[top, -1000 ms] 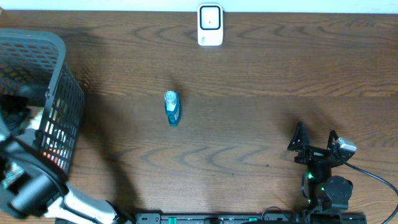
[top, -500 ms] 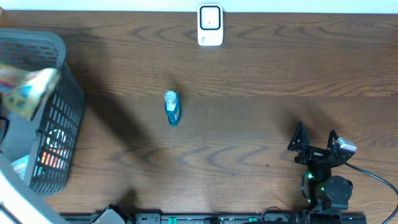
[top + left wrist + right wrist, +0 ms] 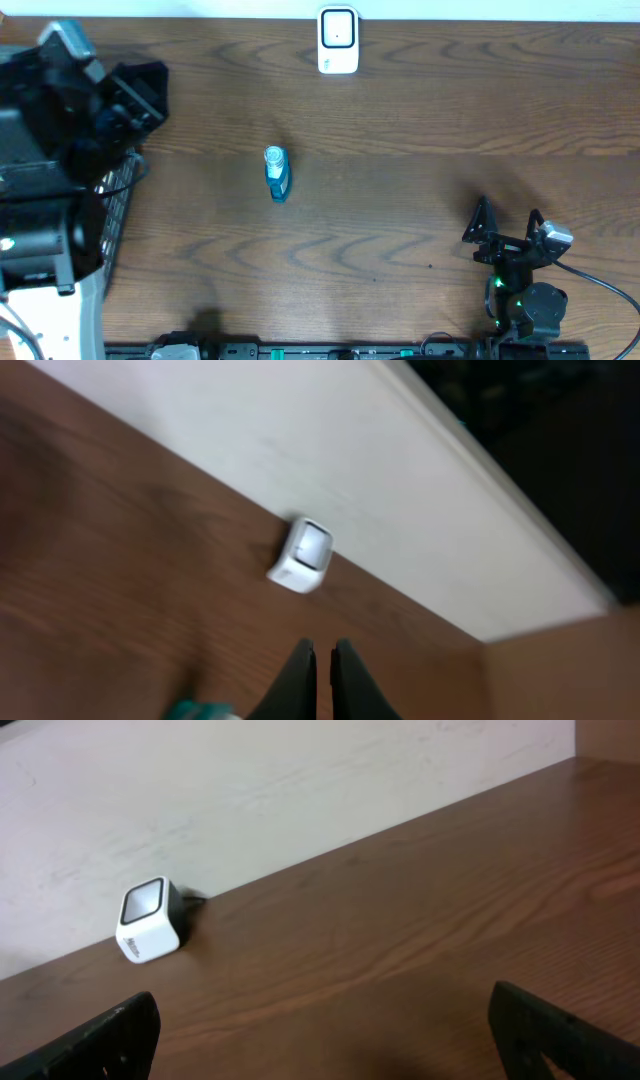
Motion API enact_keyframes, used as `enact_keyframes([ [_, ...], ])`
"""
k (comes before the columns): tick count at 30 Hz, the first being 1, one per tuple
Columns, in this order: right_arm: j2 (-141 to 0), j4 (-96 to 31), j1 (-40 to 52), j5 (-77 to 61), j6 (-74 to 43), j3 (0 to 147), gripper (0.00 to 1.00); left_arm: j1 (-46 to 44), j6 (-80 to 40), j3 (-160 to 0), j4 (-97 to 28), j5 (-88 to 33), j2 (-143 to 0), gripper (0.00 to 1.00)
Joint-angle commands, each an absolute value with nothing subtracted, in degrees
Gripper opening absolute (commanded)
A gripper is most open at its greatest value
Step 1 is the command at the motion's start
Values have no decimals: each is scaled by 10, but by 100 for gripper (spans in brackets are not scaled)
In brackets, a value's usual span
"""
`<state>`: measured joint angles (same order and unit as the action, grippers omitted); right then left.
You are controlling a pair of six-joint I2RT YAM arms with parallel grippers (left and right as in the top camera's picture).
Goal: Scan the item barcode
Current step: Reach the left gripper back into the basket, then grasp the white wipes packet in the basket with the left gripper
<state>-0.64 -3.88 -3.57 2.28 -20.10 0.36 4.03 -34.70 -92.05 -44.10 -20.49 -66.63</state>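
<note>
Bench: a wide dark brown wooden bench (image 3: 420,120) carries everything here.
Left arm: the big black and white left arm (image 3: 40,200) sits high over the left end of the bench. It hides most of what is under it.
Basket: only a corner of a grey plastic basket with a grid wall (image 3: 122,185) shows under that arm.
Left hand: the left hand (image 3: 322,648) has its two thin dark fingers nearly closed, with a small gap. I see nothing between them. It points toward the far wall.
Right hand: the right hand (image 3: 508,225) rests near the front right corner. Its fingers are spread wide and hold nothing.
Step now: I think an item in the basket has to be picked up first, and no hand is on it yet.
How to do it well: open one hand first. Come down over the middle of the item and pinch across its thin sides. Then lift it and turn the label to face the scanner's window. I cannot see the barcode, so the item may need a slow roll.
Scanner: a small white box scanner with a dark square window (image 3: 338,40) stands at the far edge, in the middle.
Bottle: a small blue plastic bottle with a pale round cap (image 3: 277,176) seems to stand upright near the middle of the bench. It is well apart from both hands and from the scanner.
Which way it points: its long side runs up from the bench. The cap end points up, and the blue end rests on the bench.
</note>
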Motion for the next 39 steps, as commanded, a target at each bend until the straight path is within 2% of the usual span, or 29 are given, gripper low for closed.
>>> enact_keyframes([
  [1, -4, -41, -33, 24, -192, 3, 99, 16, -348, -930, -430, -19, -663, 8],
  [3, -4, -41, -33, 24, -192, 3, 99, 20, -347, -930, -423, 30, -656, 17],
  [5, -4, -41, -33, 24, -192, 3, 99, 31, -348, -930, -428, 100, -650, 38],
  [7, -4, -41, -33, 24, -192, 3, 99, 48, -348, -930, -442, 171, -646, 79],
  [9, -4, -41, -33, 24, -192, 3, 99, 79, -350, -930, -469, 234, -645, 95],
  [10, -4, -41, -33, 24, -192, 3, 99, 97, -357, -930, -485, 250, -647, 98],
  [15, -4, -41, -33, 24, -192, 3, 99, 234, -430, -930, -563, 230, -680, 100],
  [19, -4, -41, -33, 24, -192, 3, 99, 352, -413, -930, -568, 77, -741, 98],
  [23, -4, -41, -33, 24, -192, 3, 99, 428, -377, -930, -572, -80, -835, 98],
  [27, -4, -41, -33, 24, -192, 3, 99, 440, -302, -930, -578, -176, -945, 98],
  [39, -4, -41, -33, 24, -192, 3, 99, 409, -300, -930, -542, -169, -1180, 98],
])
